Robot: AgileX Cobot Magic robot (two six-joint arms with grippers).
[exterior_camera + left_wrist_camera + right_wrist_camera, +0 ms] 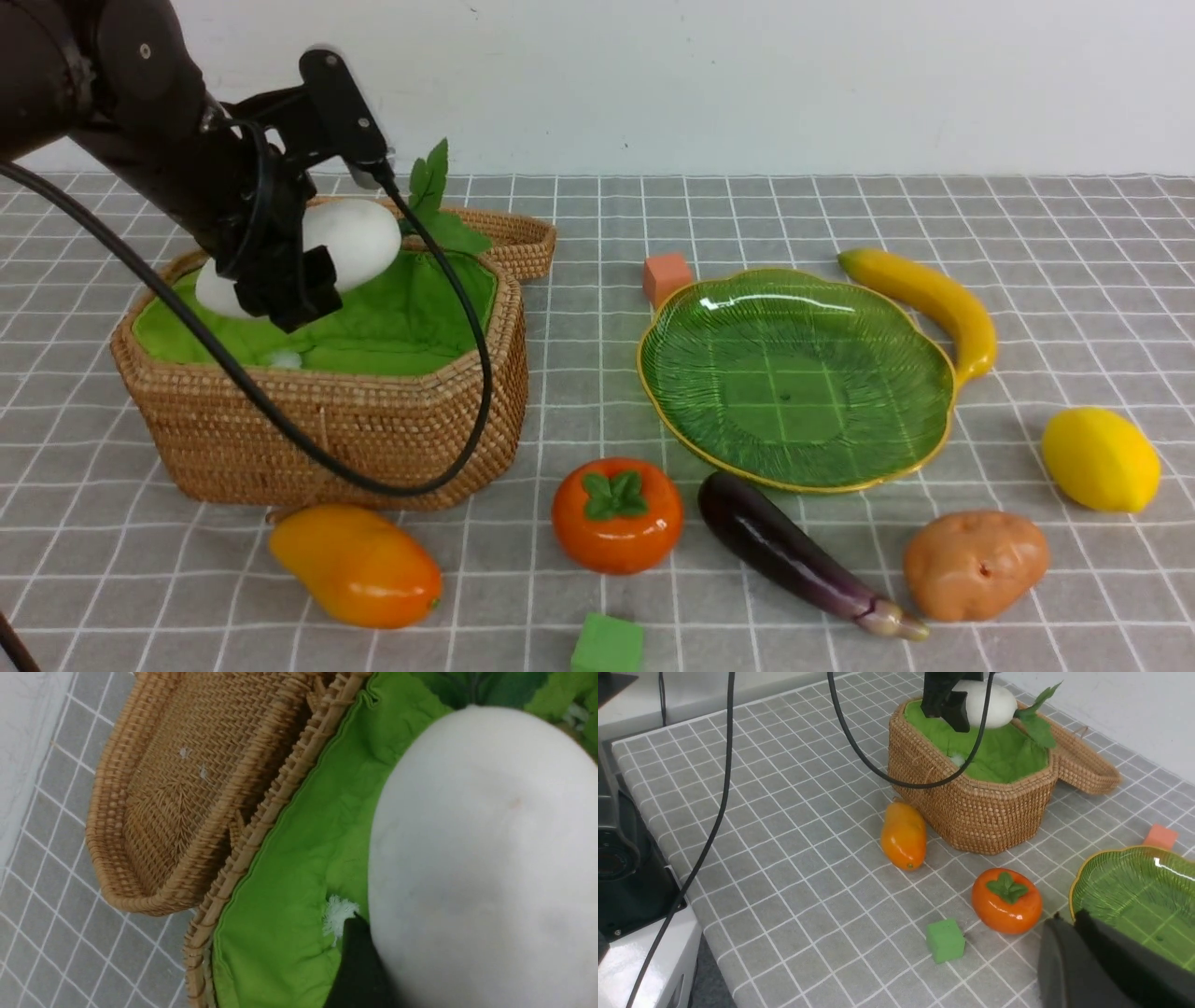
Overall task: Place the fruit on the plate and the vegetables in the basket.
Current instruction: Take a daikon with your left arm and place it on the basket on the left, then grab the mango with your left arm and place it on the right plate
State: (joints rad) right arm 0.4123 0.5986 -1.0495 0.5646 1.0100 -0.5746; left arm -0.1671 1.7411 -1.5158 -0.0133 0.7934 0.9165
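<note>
Over the open mouth of the green-lined, octagonal brown wicker basket (420,401), a smooth white oval radish (353,241) with green leaves hangs in the left pincer (280,266), its jaws parted widely around it and gripping. Behind lies the woven wicker lid (523,245). Near the basket's front edge rests an orange-yellow mango (359,567). The right pincer (1083,956) seems nearly closed; I cannot tell exactly.

Your grid-lined grey surface (569,392) carries the basket (327,420), plate (794,392) and loose produce.
On it you have the mango (359,567) just before the basket, the persimmon (617,527), eggplant (803,555), potato (976,567) and lemon (1102,459), the banana (934,299) beside the plate, plus a green cube (608,643) and an orange cube (667,279).
</note>
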